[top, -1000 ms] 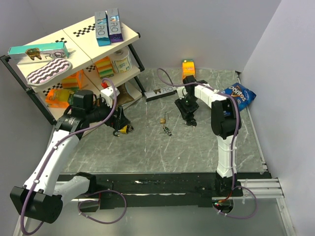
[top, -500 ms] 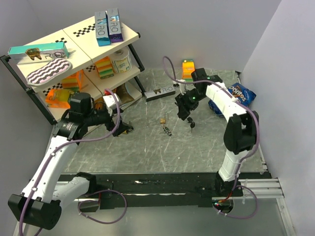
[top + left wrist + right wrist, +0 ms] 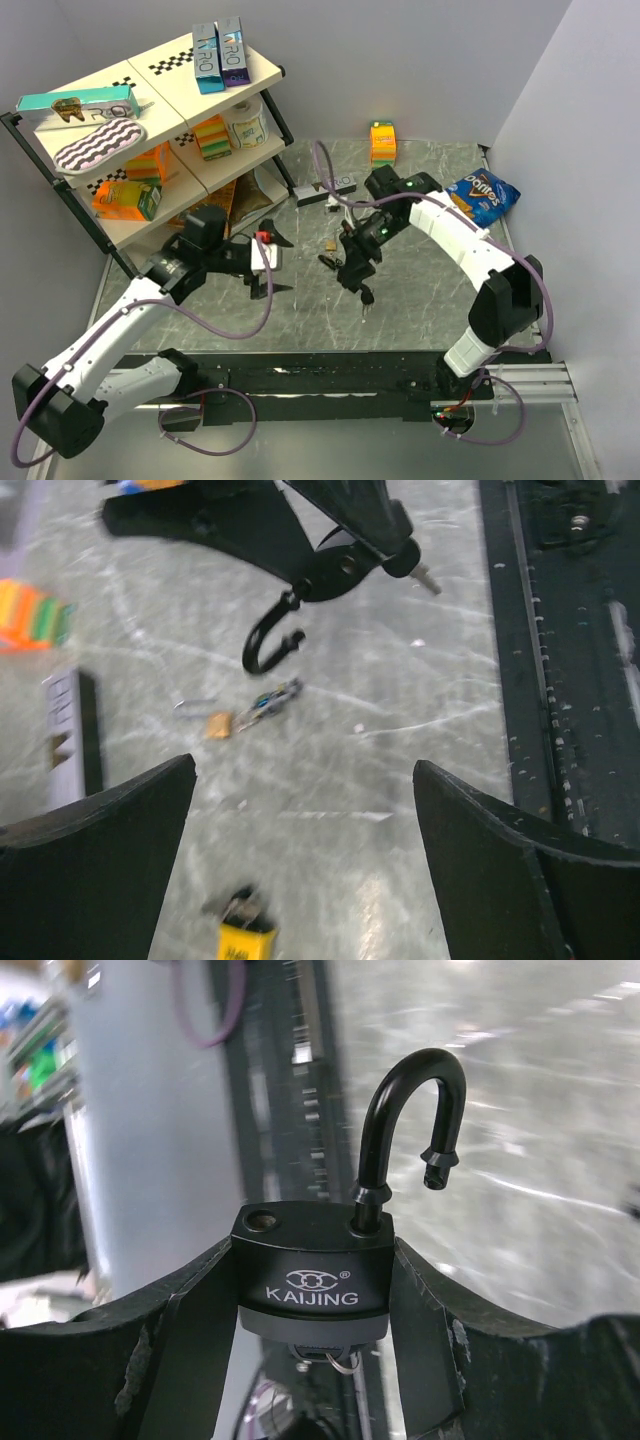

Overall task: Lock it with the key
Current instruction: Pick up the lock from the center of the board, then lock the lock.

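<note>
On the top external camera, a grey marbled table [image 3: 420, 300] with pale veins is seen. The key [image 3: 329, 243] is found lying flat on it near the middle, and only its small gold-brown piece is shown clearly, just beside the right gripper [image 3: 355, 268]. That gripper is closed on a black padlock [image 3: 364, 293], the body being clamped between the dark fingers while the curved shackle is left protruding past the fingertips. The left gripper [image 3: 280, 263] is held spread apart and empty, well above the table to the left of the key. A crinkled blue chip bag [image 3: 483, 195] and an orange carton [image 3: 382, 140] are set at the far side, well apart from the key. In the left wrist view, two broad matte black fingers [image 3: 100, 870] are seen wide apart. The brass-yellow lock [image 3: 246, 942], a small blocky body with a dark top, is seen on the table between them at the bottom edge. Farther off, the key [image 3: 268, 700] is shown as a gold-brown tab joined to thin dark silvery pieces, and the hooked shackle of the black padlock [image 3: 270, 645] is hung above it. In the right wrist view, the black padlock [image 3: 312, 1285] is gripped by its sides. Its matte rectangular body is printed KAIJING, and its round-barred shackle is swung open, one end free of its hole. A thin metal ring [image 3: 330, 1360] is glimpsed under the body.
</note>
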